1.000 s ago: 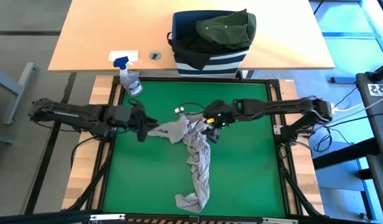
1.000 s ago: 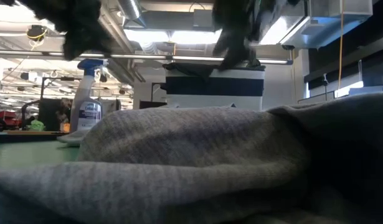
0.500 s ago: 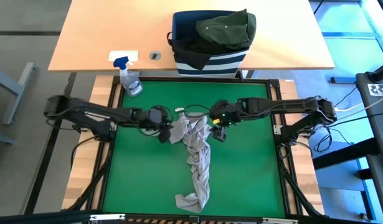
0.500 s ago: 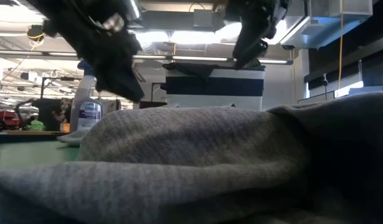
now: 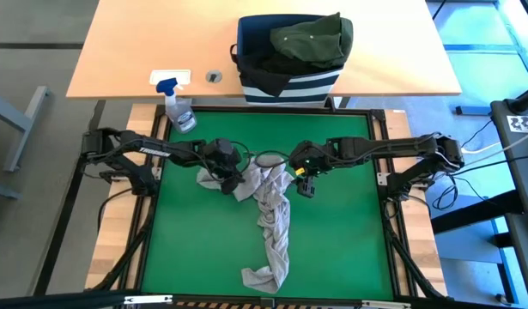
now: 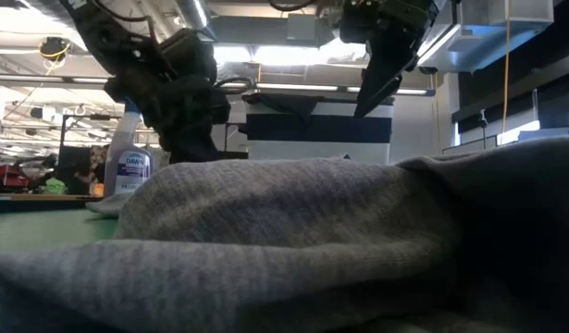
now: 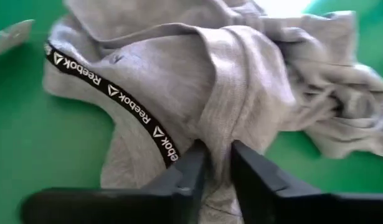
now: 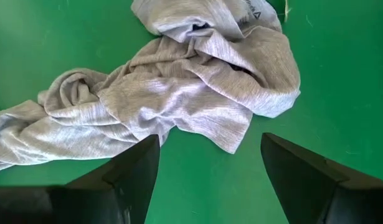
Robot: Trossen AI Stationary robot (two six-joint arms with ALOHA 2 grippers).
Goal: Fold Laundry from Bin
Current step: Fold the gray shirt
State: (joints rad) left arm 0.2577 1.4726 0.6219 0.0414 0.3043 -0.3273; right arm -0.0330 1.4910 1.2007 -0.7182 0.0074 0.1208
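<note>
A light grey garment (image 5: 272, 215) lies crumpled on the green mat (image 5: 341, 240), stretching from the middle toward the near edge. A black Reebok band (image 7: 116, 99) runs along its left part. My left gripper (image 5: 232, 182) is down at that left part, shut on a ridge of the cloth. My right gripper (image 5: 303, 182) hangs open above the garment's right side, touching nothing (image 8: 210, 138). The striped navy bin (image 5: 289, 81) stands beyond the mat's far edge. A dark olive green garment (image 5: 313, 39) lies on a black one (image 5: 262, 58) inside it. My left gripper (image 7: 217, 152) pinches a raised fold of grey cloth (image 7: 221, 127) between its two fingers, beside the black band's end. The fingers slant down from the table's left. The garment lies slack on the mat; how many layers are in the fold I cannot tell.
A clear spray bottle with a blue nozzle (image 5: 179, 107) stands at the mat's far left corner. A black frame (image 5: 379, 197) borders the mat. Bare green mat lies to the left and right of the garment.
My left gripper has travelled toward the table's right and down, tipping its fingers more steeply, onto the grey garment's left part. That left flap, spread out toward the left before, still lies spread that way. The rest of the garment has stayed put.
</note>
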